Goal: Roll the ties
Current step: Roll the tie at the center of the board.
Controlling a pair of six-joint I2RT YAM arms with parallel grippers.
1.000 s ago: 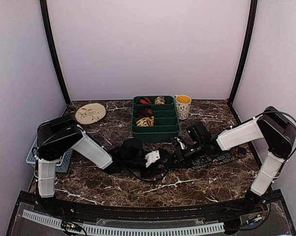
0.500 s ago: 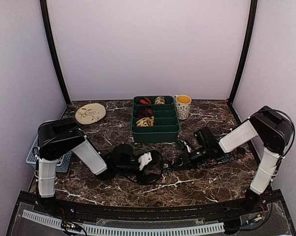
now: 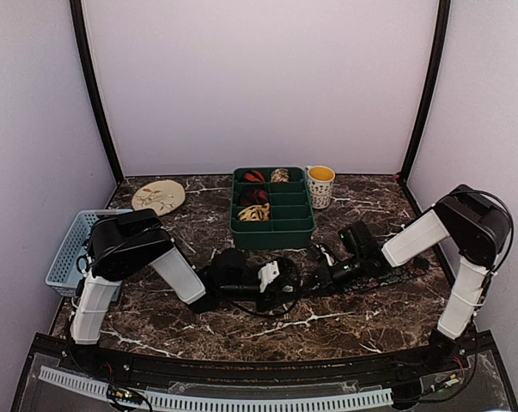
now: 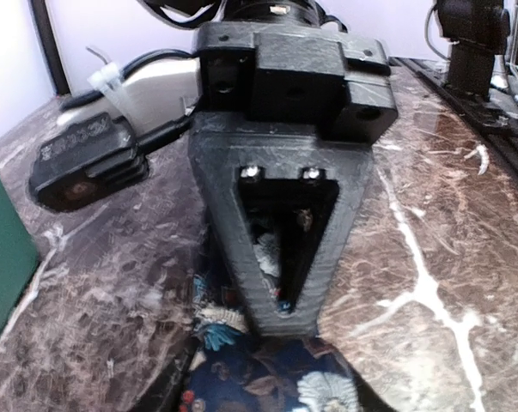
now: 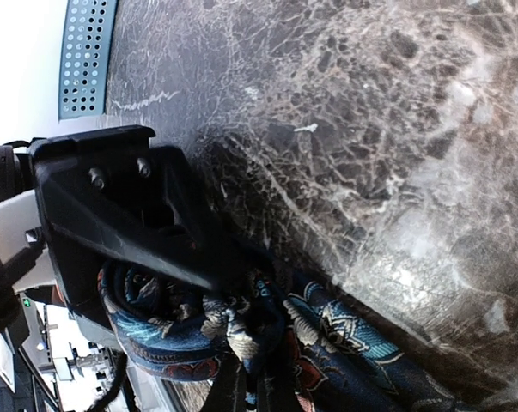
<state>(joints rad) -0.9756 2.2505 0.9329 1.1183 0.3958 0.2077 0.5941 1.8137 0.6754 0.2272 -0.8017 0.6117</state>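
Tie point(image 5: 344, 348) looks mid-roll, lower centre; my R gripper point(image 5: 241, 318) clamps it. L gripper point(image 4: 283, 313): I can't tell. Next prob. needs another tight turn.

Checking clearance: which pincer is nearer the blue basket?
Left. The left pincer is mid-table, well right of the blue basket at the left edge; the right pincer, shut on the tie, sits even further right.

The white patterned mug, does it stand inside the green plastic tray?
No, the mug stands outside the tray, beside its right wall.
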